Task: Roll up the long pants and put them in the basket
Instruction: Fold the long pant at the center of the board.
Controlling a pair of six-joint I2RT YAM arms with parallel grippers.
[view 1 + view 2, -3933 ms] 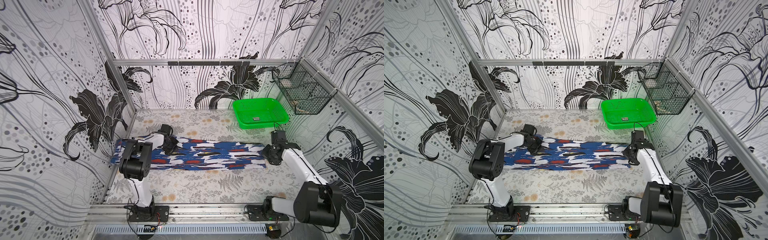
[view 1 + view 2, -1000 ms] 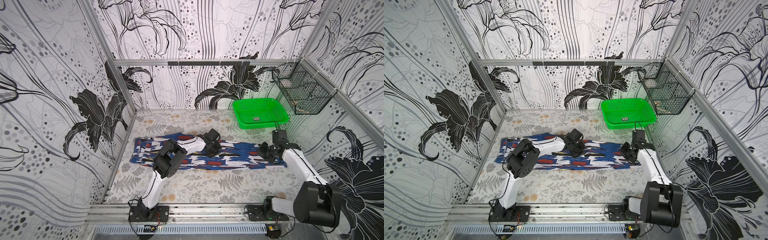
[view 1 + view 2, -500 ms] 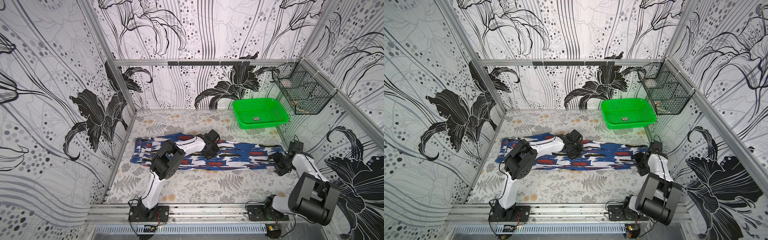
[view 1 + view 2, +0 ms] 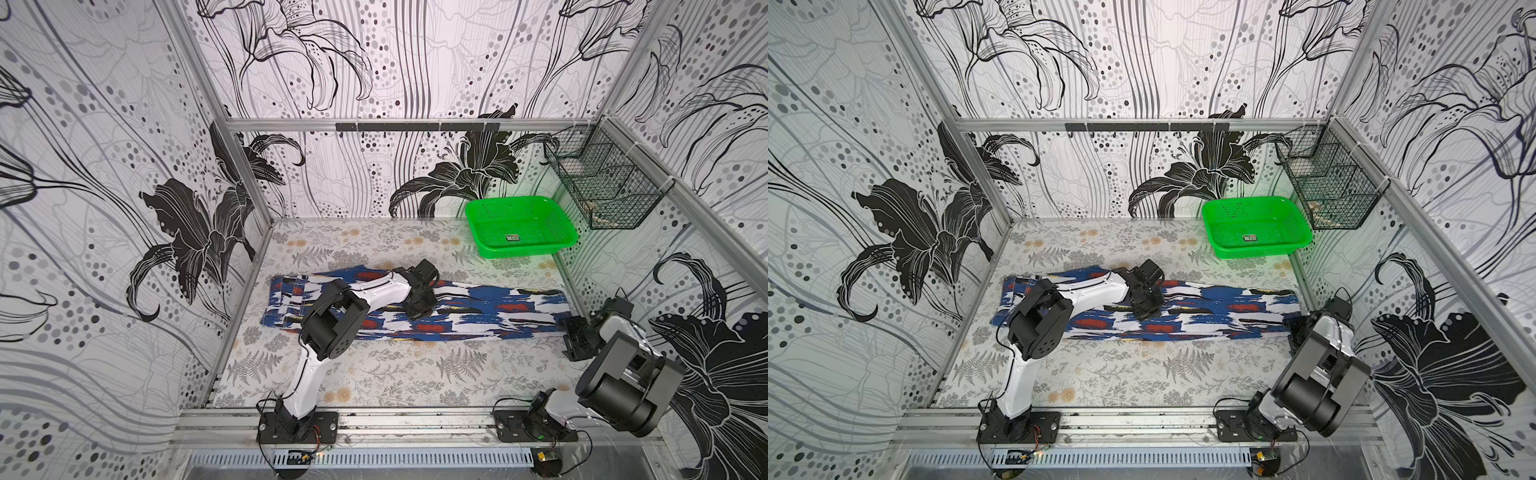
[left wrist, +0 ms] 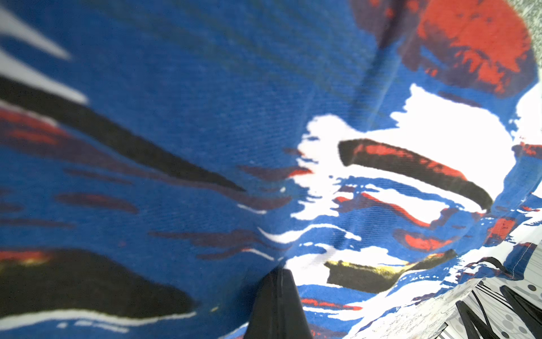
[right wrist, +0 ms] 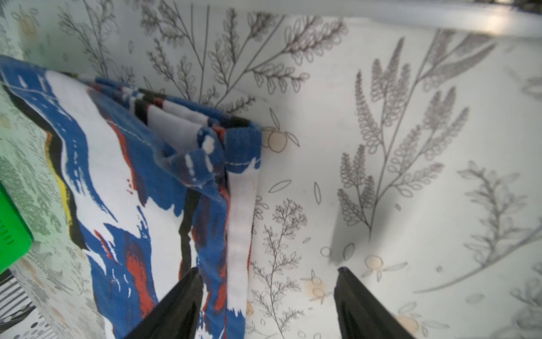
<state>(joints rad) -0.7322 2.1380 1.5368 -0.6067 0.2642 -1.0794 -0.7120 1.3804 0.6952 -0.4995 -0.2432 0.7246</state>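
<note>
**Two claws on one flat strip of cloth**

One garment, the long pants (image 4: 478, 316), lies flat across the middle of the fern-printed table mat (image 4: 374, 374) as a long band running from the left wall side to the right. In both top views no part of it is rolled. Its left end, with stitched seams showing, is near the left wall.

About halfway along, the left gripper (image 4: 417, 312) points down onto the cloth from the far edge. In the left wrist view its jaws are together, and the closed tip (image 5: 278, 276) is pressed into the blue and white print, with creases running toward it. Whether a pinch of fabric sits between the jaws cannot be told.

Further right the band lies smooth up to its hem, near the right wall. The right gripper (image 4: 575, 336) is low at that end. In the right wrist view its jaws (image 6: 267, 269) stand well apart: one finger (image 6: 181, 299) is over the edge of the stacked hem layers, the other over bare mat. It holds nothing.

Behind, in the far right corner, a green basket (image 4: 557, 245) sits on the mat, well apart from the pants (image 4: 1204, 316). A wire basket (image 4: 602, 195) hangs on the right wall.
</note>
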